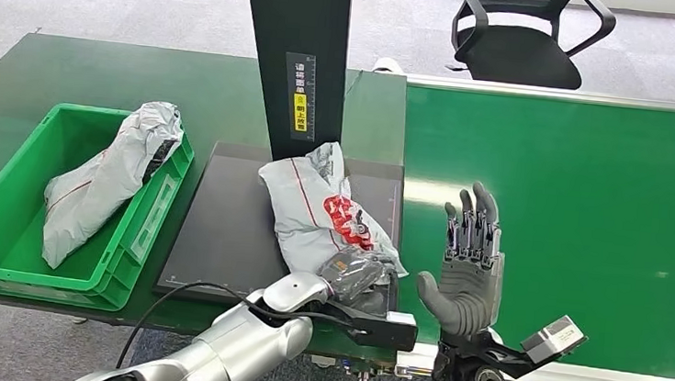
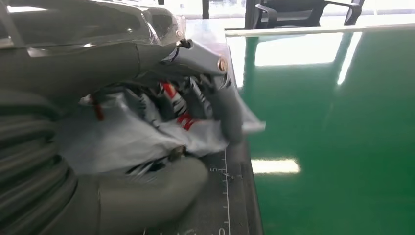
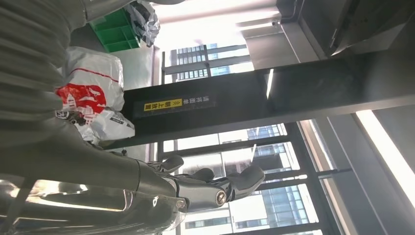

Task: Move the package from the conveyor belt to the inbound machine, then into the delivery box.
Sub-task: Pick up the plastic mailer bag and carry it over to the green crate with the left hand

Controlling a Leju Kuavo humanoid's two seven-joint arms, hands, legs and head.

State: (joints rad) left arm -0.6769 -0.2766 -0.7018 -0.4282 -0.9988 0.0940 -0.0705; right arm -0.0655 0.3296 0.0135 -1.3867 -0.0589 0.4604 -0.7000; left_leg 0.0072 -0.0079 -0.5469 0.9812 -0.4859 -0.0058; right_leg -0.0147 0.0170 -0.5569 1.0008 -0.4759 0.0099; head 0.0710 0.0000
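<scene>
The grey package (image 1: pixel 318 212) with red print lies on the black plate of the inbound machine (image 1: pixel 229 227), just in front of its dark post (image 1: pixel 295 58). My left hand (image 1: pixel 358 280) grips the package's near end. In the left wrist view its fingers (image 2: pixel 230 112) curl over the crumpled package (image 2: pixel 127 137). My right hand (image 1: pixel 467 266) is raised above the green conveyor belt (image 1: pixel 571 220), fingers spread and holding nothing. In the right wrist view the package (image 3: pixel 90 85) lies beyond my right hand (image 3: pixel 195 186).
A green delivery box (image 1: pixel 0 216) stands left of the machine with another grey package (image 1: pixel 109 180) inside. A black office chair (image 1: pixel 523 32) stands beyond the belt. The belt surface stretches off to the right.
</scene>
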